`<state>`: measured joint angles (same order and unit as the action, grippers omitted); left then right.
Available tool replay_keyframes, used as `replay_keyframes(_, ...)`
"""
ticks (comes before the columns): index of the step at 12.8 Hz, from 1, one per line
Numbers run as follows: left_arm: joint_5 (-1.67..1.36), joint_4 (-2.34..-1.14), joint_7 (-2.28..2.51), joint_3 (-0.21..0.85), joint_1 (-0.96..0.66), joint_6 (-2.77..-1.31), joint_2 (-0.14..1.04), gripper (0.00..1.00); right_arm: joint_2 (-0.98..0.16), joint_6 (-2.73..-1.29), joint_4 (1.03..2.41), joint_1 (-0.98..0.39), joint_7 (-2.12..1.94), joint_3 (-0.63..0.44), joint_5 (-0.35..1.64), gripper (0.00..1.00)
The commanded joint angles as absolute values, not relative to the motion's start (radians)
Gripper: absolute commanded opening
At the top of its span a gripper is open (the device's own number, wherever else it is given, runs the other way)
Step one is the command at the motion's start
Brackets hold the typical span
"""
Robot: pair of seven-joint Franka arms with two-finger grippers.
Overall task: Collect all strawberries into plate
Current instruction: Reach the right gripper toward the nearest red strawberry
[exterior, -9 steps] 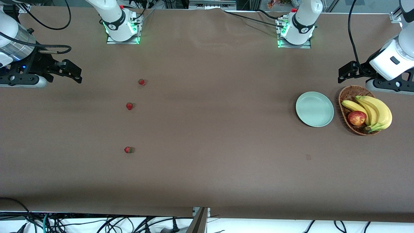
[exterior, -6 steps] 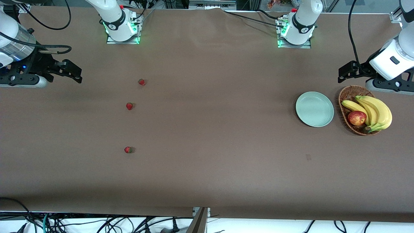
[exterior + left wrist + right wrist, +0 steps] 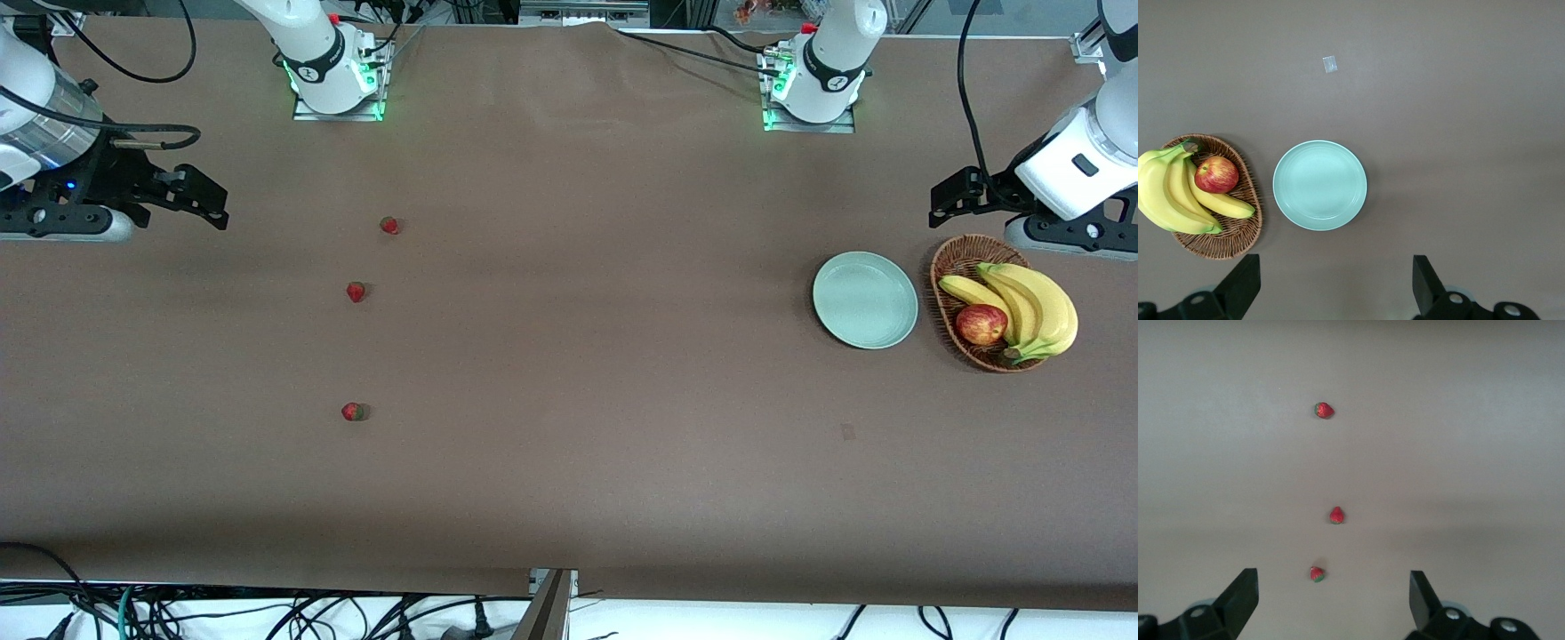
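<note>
Three small red strawberries lie on the brown table toward the right arm's end: one farthest from the front camera (image 3: 389, 225) (image 3: 1317, 574), one in the middle (image 3: 356, 292) (image 3: 1337, 515), one nearest (image 3: 354, 412) (image 3: 1324, 410). The pale mint-green plate (image 3: 865, 300) (image 3: 1319, 185) sits bare toward the left arm's end, beside the basket. My right gripper (image 3: 203, 197) (image 3: 1333, 603) hangs open over the table at its own end, apart from the berries, holding nothing. My left gripper (image 3: 948, 201) (image 3: 1336, 287) hangs open above the table by the basket and plate, holding nothing.
A brown wicker basket (image 3: 953, 258) (image 3: 1225, 240) beside the plate holds a red apple (image 3: 981, 324) (image 3: 1217, 175) and yellow bananas (image 3: 1036, 307) (image 3: 1171, 200). A small scrap (image 3: 847, 432) (image 3: 1330, 64) lies on the table nearer the front camera than the plate.
My right gripper has crept very slightly toward the table's middle. The left arm, the strawberries and the plate have not moved.
</note>
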<state>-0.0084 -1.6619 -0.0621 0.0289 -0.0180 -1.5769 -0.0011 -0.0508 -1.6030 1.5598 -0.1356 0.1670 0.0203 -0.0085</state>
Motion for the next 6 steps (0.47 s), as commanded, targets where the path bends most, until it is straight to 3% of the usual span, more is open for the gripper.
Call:
replay_keyframes(1, -0.020, -1.631, -0.083, 0.026, -0.018, -1.554, 0.009, 1.00, -0.115, -1.617, 1.546, -0.133, 0.164, 0.032, -0.018, 1.00)
replay_keyframes(4, -0.018, -1.631, -0.083, 0.026, -0.018, -1.554, 0.011, 1.00, -0.302, -1.563, 1.545, -0.136, 0.110, 0.032, -0.014, 1.00)
replay_keyframes(6, -0.017, -1.631, -0.083, 0.025, -0.018, -1.557, 0.011, 1.00, -0.397, -1.659, 1.548, -0.138, 0.109, 0.034, -0.003, 1.00)
